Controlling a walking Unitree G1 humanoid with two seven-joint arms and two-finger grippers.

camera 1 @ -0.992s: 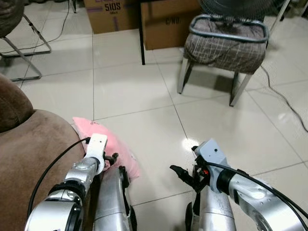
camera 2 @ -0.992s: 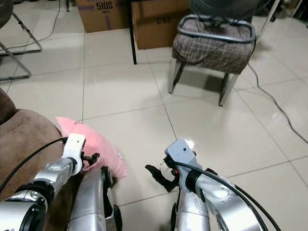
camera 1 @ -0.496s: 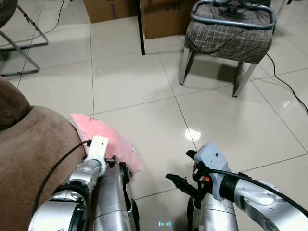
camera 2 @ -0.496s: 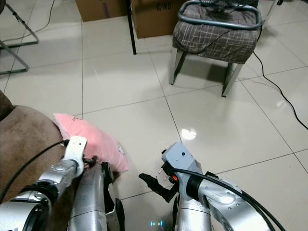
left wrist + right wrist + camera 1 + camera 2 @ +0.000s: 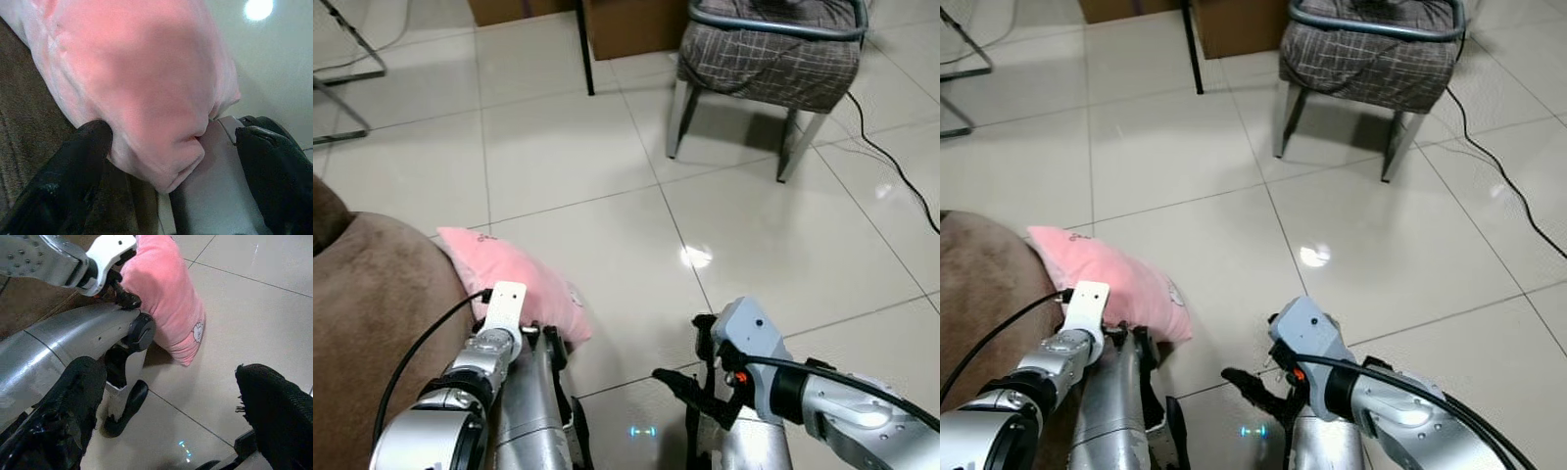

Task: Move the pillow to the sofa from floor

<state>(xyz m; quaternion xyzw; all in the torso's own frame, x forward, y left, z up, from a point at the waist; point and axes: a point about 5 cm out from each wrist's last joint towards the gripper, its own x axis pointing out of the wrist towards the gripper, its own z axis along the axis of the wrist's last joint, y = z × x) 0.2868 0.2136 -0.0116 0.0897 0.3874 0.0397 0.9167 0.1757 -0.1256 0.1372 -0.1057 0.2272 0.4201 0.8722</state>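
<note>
**Pillow at my left fingers, soft and not yet grasped**

Sofa [image 5: 362, 323] first: one brown upholstered arm or seat edge, bulking up just outside my left fingers, and that is where the load has to end up. One grey-checked chair [image 5: 769, 59] stands well beyond both grippers across the tiled floor [image 5: 607, 196], with one black cable [image 5: 891, 166] trailing past it.

One pillow [image 5: 514, 284], pink and plush, lies on the floor wedged against the sofa's base, directly ahead of my left gripper [image 5: 171, 147]. From the left wrist camera its near corner sits between the two left fingers [image 5: 78, 161], which are spread wide to either side and clamping nothing. I judge it light, squashy and a bit slippery in its velvety cover; a pinch on the bulging middle would likely just compress it. I would take the near corner or seam edge, where the fabric bunches and the fingers can bite through to each other.

My right gripper [image 5: 166, 411] hangs above bare tile, its fingers released and wide apart, the pillow off ahead of them beyond my own leg.
</note>
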